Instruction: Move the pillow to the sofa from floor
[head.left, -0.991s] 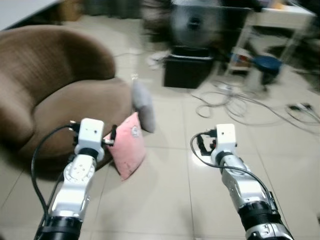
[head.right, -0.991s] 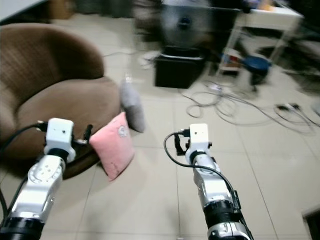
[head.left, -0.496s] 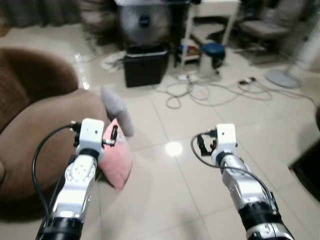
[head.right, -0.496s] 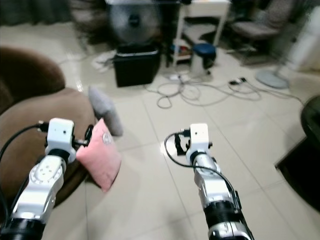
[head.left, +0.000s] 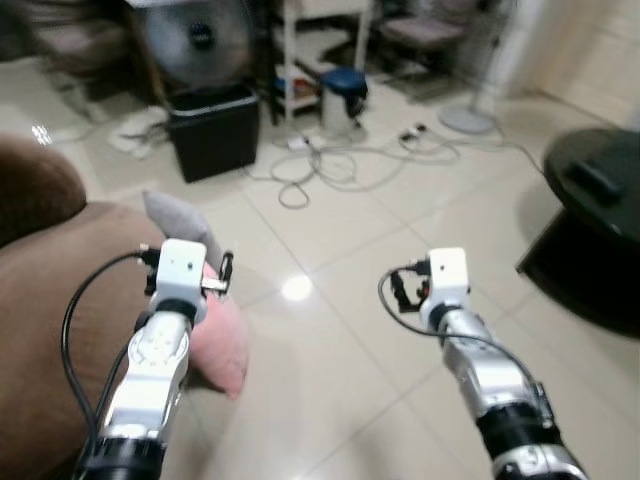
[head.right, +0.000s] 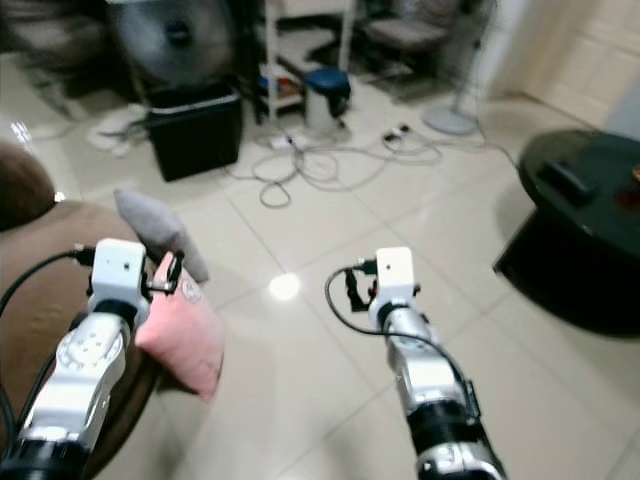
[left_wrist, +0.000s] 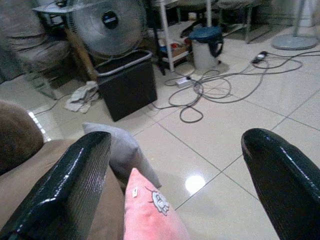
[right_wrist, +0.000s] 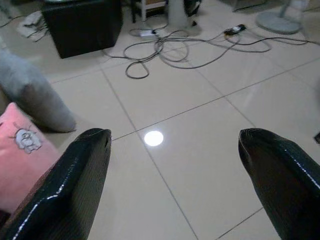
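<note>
Room has swung leftward in view; pink pillow (head.right: 183, 335) still leans against sofa (head.left: 40, 300).

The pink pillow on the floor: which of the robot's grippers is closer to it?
Left. The left gripper, fingers wide open, hovers well above and short of the pink pillow leaning on the brown sofa. The right gripper, also open, is off to the pillow's right, over bare floor tiles.

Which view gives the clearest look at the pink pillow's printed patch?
The left wrist view: the pink pillow is seen between the open left gripper fingers, its white patch facing the camera. The right wrist view catches its edge with the patch. In both eye views the left arm covers part of it, leaning on the brown sofa.
</note>
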